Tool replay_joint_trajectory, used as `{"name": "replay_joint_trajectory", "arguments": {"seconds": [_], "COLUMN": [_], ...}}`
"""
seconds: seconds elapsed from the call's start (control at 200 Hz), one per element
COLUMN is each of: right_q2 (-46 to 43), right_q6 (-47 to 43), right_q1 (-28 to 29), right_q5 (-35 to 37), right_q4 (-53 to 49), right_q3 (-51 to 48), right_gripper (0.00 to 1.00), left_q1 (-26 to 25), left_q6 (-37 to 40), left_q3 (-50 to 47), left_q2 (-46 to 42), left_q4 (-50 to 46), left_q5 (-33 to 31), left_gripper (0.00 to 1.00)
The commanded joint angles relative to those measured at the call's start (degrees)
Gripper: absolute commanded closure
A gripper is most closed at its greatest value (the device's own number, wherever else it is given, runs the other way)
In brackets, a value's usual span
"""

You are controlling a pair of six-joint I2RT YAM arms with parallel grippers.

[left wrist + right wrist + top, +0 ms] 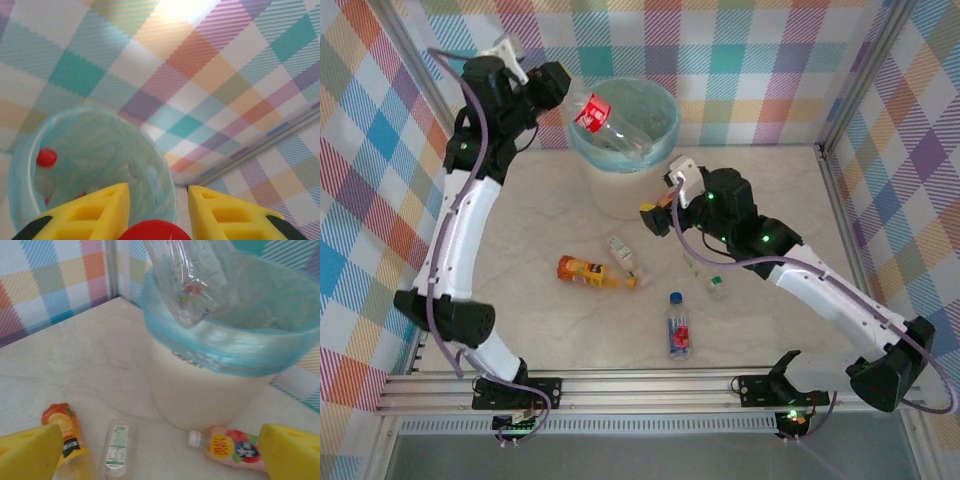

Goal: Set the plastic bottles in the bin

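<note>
Pinching, at the far left, a clear plastic bottle with a red label point(595, 112) in the left tool point(565, 93), apparently by its top end, judging by the red part of it showing tight between the yellow fingers point(95, 212) in the left wrist view. Dangling it slantwise over the mouth of the round cream-white bin with the light teal liner point(610, 190), its base past the rim, not yet letting go. Counting at least one bottle as already inside, going by a small red cap point(46, 157) lying down within the liner.

Leaving the rest out on the pale marbled tabletop point(540, 220). Finding there, moving rightward, an orange-yellow bottle point(585, 271) lying flat, then a small clear bottle with a white-and-green label point(623, 255) just beside it, then a pink bottle with a white cap point(230, 447) lying at the bin's foot. Hovering the right tool point(660, 197) near that pink bottle, yellow fingers spread wide, gripping nothing. Passing, further right, a blue-labelled clear bottle point(677, 327) toward the near edge and a clear bottle with a pale cap point(710, 280) under the right arm; not being able to tell whether one or two are lying there.

Reckoning the job as partway through: one drop about to finish, at least five bottles waiting on the tabletop.
</note>
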Motion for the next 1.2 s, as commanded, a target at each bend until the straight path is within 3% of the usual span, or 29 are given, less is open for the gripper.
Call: {"name": "replay_joint_trajectory", "arguments": {"seconds": [0.0, 0.155, 0.235, 0.515, 0.725, 0.975, 1.195], "right_q2": [-1.98, -1.81, -1.07, 2.25, 4.11, 6.03, 7.11], "right_q6": [-2.66, -4.49, -5.53, -7.28, -7.19, -7.19, -7.28], "right_q1": [-1.48, -3.67, -4.11, -5.44, -6.57, -7.26, -7.77], "right_q5": [4.36, 3.15, 2.77, 0.36, -1.46, -3.11, -4.17], "right_q4": [-3.13, -5.19, -6.15, -7.4, -7.52, -7.57, -7.65], "right_q3": [2.57, 3.85, 4.59, 5.55, 6.53, 8.37, 9.52], "right_gripper": [0.0, 0.0, 0.0, 0.01, 0.0, 0.0, 0.0], "left_q1": [-3.49, -6.23, -7.65, -10.65, -10.81, -10.78, -10.71], "left_q6": [11.67, 20.7, 23.99, 30.41, 30.61, 26.16, 25.04], "left_q3": [10.18, 30.71, 36.27, 36.28, 36.25, 36.21, 36.2], "left_q2": [6.74, 20.68, 25.91, 32.63, 34.47, 31.78, 30.15], "left_q4": [-2.36, -12.96, -15.55, -18.13, -18.42, -9.14, -0.16], "left_q5": [-7.28, -10.48, -11.41, -14.78, -19.67, -19.63, -25.61], "left_gripper": [1.0, 1.0, 1.0, 0.99, 1.0, 1.0, 1.0]}}
